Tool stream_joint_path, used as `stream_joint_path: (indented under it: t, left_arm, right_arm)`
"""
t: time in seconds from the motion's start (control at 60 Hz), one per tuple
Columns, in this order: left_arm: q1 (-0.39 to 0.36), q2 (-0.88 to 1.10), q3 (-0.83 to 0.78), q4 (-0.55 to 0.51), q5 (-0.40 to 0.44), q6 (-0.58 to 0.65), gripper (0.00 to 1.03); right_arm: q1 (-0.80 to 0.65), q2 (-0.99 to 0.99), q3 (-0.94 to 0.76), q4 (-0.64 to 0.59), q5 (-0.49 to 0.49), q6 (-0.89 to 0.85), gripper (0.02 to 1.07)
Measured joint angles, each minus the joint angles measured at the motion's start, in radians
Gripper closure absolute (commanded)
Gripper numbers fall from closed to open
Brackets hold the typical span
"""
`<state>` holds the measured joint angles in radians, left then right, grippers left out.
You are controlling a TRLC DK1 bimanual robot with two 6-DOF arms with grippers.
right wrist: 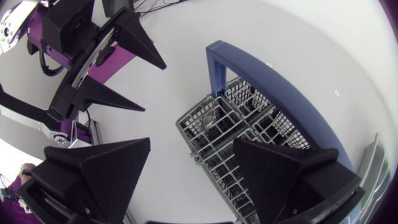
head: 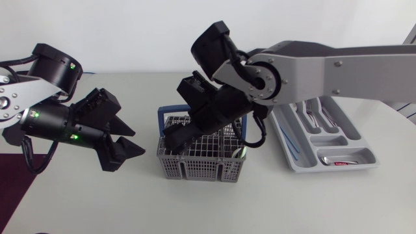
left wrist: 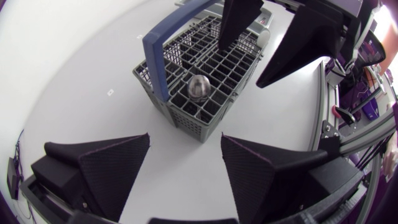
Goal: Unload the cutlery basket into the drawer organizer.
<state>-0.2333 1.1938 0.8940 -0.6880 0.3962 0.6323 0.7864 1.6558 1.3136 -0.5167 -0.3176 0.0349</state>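
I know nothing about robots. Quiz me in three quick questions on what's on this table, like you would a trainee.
1. True or false: the cutlery basket has a red handle.
2. Which arm's jaws hang over the basket? A) the left arm B) the right arm C) neither
3. Short answer: are the left arm's jaws open or shut?

Key: 1 false, the handle is blue; 2 B; 3 open, with nothing between them.
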Motion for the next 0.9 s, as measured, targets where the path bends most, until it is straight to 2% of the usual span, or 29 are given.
stream_joint_path:
  t: [0.267, 0.5, 0.8, 0.9]
  left_arm:
    - [0.049, 0.003, -0.041, 0.038, 0.068, 0.085, 0.05]
    - [0.073, 0.037, -0.048, 0.067, 0.089, 0.111, 0.05]
    - [0.075, 0.087, -0.049, 0.089, 0.094, 0.114, 0.05]
    - [0.075, 0.099, -0.05, 0.095, 0.095, 0.114, 0.05]
  right_arm:
    - [0.018, 0.021, 0.0, 0.097, 0.036, 0.08, 0.16]
    - [0.064, 0.011, -0.053, 0.17, 0.186, 0.113, 0.16]
    - [0.117, -0.068, -0.145, 0.238, 0.29, 0.151, 0.16]
    - [0.132, -0.109, -0.179, 0.299, 0.29, 0.184, 0.16]
